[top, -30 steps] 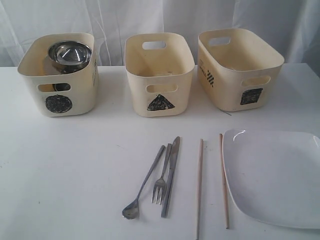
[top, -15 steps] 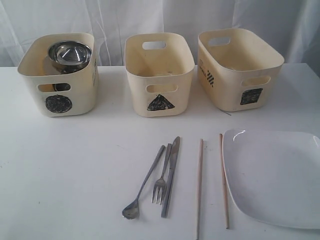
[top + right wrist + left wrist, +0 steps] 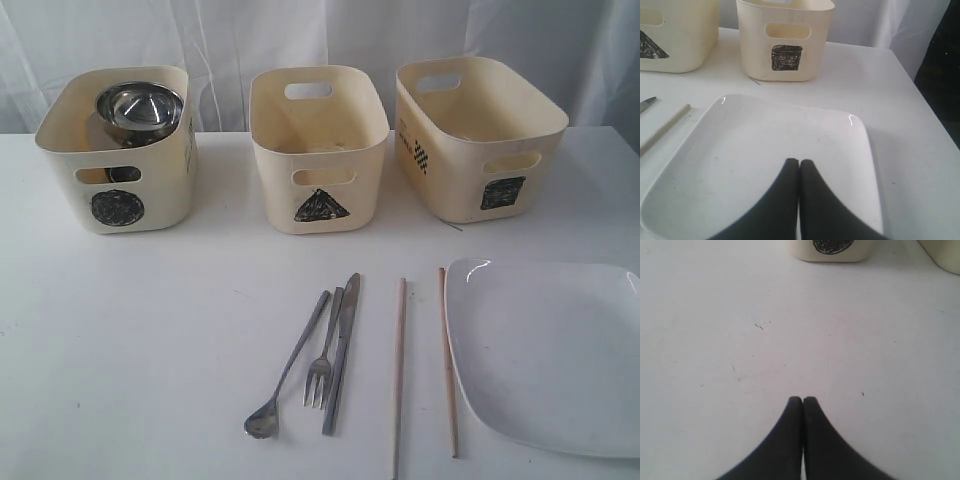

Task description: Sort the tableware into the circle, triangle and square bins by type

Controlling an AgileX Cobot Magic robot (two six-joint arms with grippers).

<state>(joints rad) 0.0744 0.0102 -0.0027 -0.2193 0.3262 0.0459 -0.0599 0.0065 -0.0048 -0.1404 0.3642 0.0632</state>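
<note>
Three cream bins stand in a row at the back: the circle bin (image 3: 118,150) with a steel bowl (image 3: 140,108) on top of its load, the triangle bin (image 3: 318,150) and the square bin (image 3: 478,135). In front lie a steel spoon (image 3: 288,368), fork (image 3: 324,350), knife (image 3: 342,350) and two wooden chopsticks (image 3: 400,372) (image 3: 448,360). The large white plate (image 3: 548,350) sits at the right. My left gripper (image 3: 803,399) is shut and empty above bare table, short of the circle bin (image 3: 830,249). My right gripper (image 3: 799,161) is shut and empty above the plate (image 3: 765,165).
A white curtain hangs behind the bins. The white table (image 3: 130,340) ends at a right edge (image 3: 925,107) past the plate, with a dark drop beyond. In the right wrist view one chopstick (image 3: 665,127) lies beside the plate.
</note>
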